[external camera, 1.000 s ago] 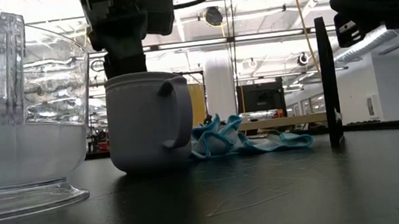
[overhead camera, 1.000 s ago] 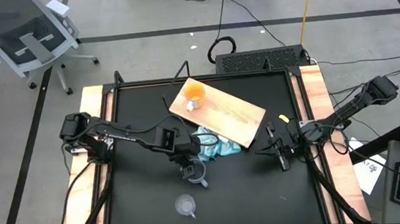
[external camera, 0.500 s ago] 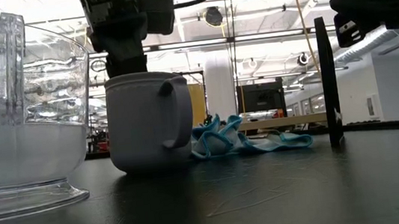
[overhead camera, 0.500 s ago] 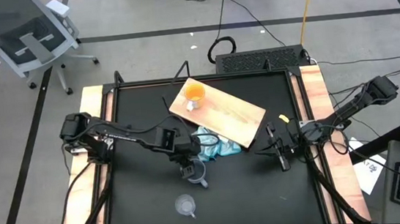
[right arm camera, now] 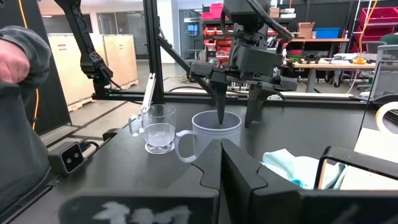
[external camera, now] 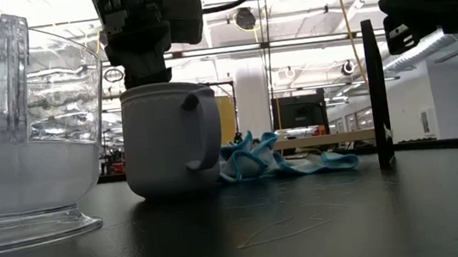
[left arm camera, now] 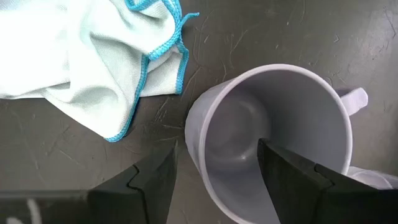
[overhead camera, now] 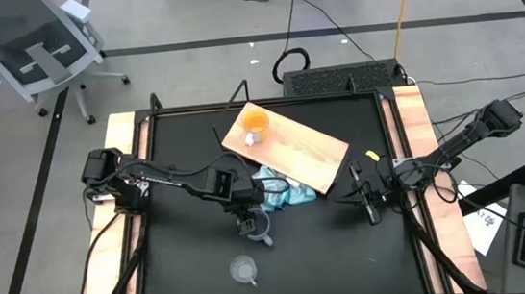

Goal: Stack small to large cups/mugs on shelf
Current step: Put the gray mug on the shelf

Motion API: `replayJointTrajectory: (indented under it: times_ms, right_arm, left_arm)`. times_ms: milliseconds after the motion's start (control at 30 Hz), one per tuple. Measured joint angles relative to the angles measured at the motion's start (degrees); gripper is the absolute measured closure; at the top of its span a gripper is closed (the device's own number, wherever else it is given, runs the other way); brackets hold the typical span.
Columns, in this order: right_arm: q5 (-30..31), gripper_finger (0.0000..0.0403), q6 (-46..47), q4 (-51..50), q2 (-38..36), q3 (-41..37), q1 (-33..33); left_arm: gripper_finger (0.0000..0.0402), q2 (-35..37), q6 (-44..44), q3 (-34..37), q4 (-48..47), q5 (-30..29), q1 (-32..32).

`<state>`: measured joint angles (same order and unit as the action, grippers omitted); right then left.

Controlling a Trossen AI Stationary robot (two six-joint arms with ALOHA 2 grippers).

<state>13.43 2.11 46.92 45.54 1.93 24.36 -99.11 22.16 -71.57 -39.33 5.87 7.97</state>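
We see the left gripper (overhead camera: 250,220) poised over the grey mug (overhead camera: 257,229) near the table's (overhead camera: 351,264) middle, jaws apart and straddling the rim: one finger (left arm camera: 292,171) inside, the other (left arm camera: 152,180) outside the wall. The mug stands upright beside the blue cloth (overhead camera: 281,191). The clear cup (overhead camera: 244,269) sits nearer the front edge, apart from the mug. The orange mug (overhead camera: 254,124) rests on the shelf (overhead camera: 302,153) at the back. The right gripper (overhead camera: 369,200) waits at the right, jaws together, empty.
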Motion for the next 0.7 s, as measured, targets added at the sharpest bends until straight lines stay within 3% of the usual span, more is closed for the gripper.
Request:
replayJointTrajectory:
  times_ms: [700]
  right_arm:
    - [0.0, 0.0403, 0.04, -0.02, 0.02, 0.0, 0.0]
  left_arm:
    - [0.0186, 0.0, -1.17, 0.0, 0.39, -1.46, -0.07]
